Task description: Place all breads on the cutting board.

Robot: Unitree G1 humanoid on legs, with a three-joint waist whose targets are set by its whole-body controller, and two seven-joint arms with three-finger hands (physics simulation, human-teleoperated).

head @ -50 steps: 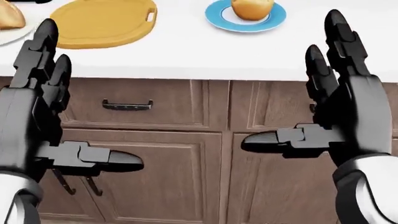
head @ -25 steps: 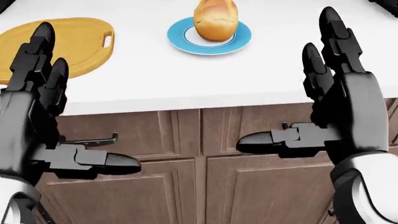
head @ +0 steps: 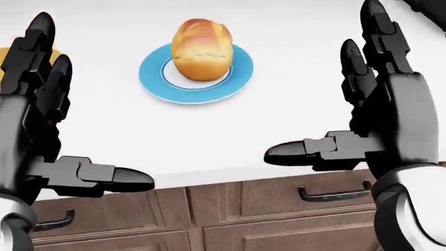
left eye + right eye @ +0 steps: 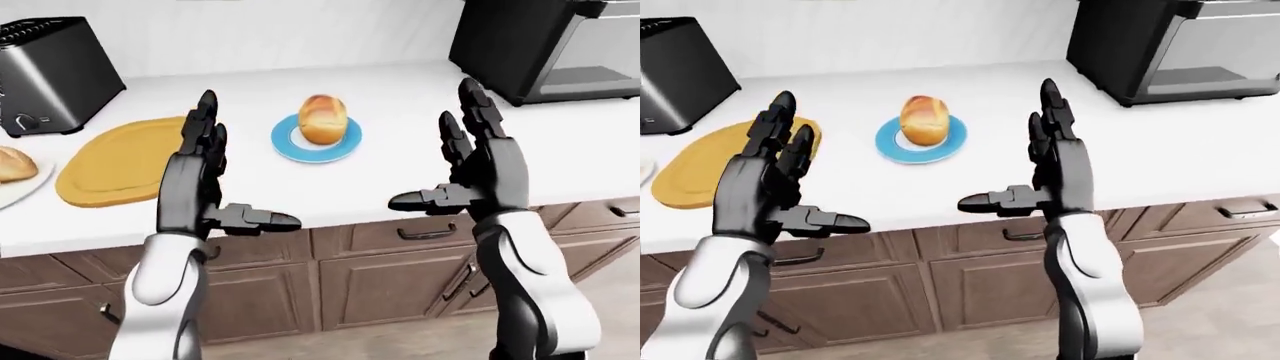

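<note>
Above the counter [image 4: 400, 142] — left hand [image 4: 195, 184], right hand [image 4: 475, 176], both spread, empty — bread [image 3: 201, 43] between.

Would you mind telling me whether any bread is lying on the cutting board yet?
No, the cutting board is bare; one bread sits on the blue plate, another on a white plate at the left edge.

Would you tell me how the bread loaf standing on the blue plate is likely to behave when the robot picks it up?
The bread loaf stands upright on a small base, so a sideways nudge would probably tip it. Its rounded sides suggest it could then roll off the shallow blue plate. It looks crusty and probably light, so the open right hand may dent it if it squeezes hard.
</note>
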